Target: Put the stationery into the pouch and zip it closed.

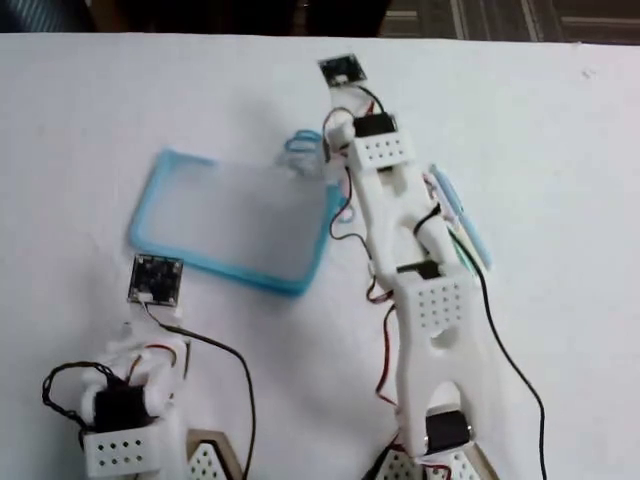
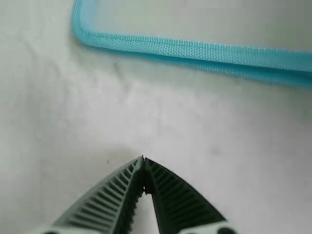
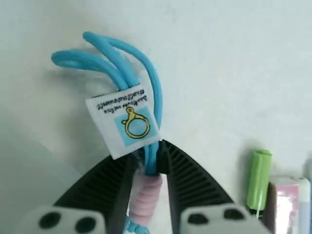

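Note:
The pouch (image 1: 235, 220) lies flat left of the table's middle, translucent with a blue fabric edge (image 2: 195, 48). At its far right corner is a blue cord loop (image 1: 300, 145) carrying a white tag (image 3: 124, 122) and pink beads (image 3: 142, 192). My right gripper (image 3: 152, 151) is shut on this cord (image 3: 122, 58), just at that corner (image 1: 330, 150). A light blue and pink pen (image 1: 458, 212) lies beside the right arm. A green marker (image 3: 258, 180) and a pink-white item (image 3: 287, 200) lie close by. My left gripper (image 2: 143, 163) is shut and holds nothing, resting short of the pouch's near edge.
The white table (image 1: 90, 120) stretches bare to the left of the pouch and along the far right (image 1: 570, 200). The right arm (image 1: 430, 300) reaches across the middle, trailing red and black cables. The left arm (image 1: 125, 400) stays folded at the near left corner.

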Robot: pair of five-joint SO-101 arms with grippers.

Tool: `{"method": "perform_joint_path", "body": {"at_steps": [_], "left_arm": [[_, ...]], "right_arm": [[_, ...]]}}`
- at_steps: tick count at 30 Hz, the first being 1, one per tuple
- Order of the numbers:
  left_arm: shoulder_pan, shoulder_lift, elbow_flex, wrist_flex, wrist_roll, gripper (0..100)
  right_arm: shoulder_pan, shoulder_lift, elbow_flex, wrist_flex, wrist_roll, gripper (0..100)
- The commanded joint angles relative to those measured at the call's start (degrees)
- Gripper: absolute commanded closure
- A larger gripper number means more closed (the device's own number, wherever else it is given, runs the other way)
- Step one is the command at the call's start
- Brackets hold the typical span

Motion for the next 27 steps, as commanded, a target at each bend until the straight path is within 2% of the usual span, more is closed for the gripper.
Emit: {"method": "perform_joint_path", "body": {"at_steps": [1, 7, 13, 19, 27], "left_arm": [[-0.13, -0.31, -0.26, 0.26, -0.18, 98], [-0.13, -0.31, -0.26, 0.26, -0.18, 98], [-0.13, -0.31, -0.26, 0.26, -0.18, 98], [-0.13, -0.31, -0.26, 0.26, -0.18, 98], [-0.13, -0.31, -0.26, 0.26, -0.18, 98]], "right_arm": [[-1.8, -9.45, -2.2, 4.53, 0.0, 98.1], [-6.64, -17.19, -2.37, 13.93, 0.0, 98.1], [-10.51, -27.21, -2.46, 14.73, -0.44, 98.1], [-13.76, -37.93, -2.46, 12.7, -0.53, 98.1], [-17.27, -47.25, -2.46, 2.59, -0.53, 98.1]]}}
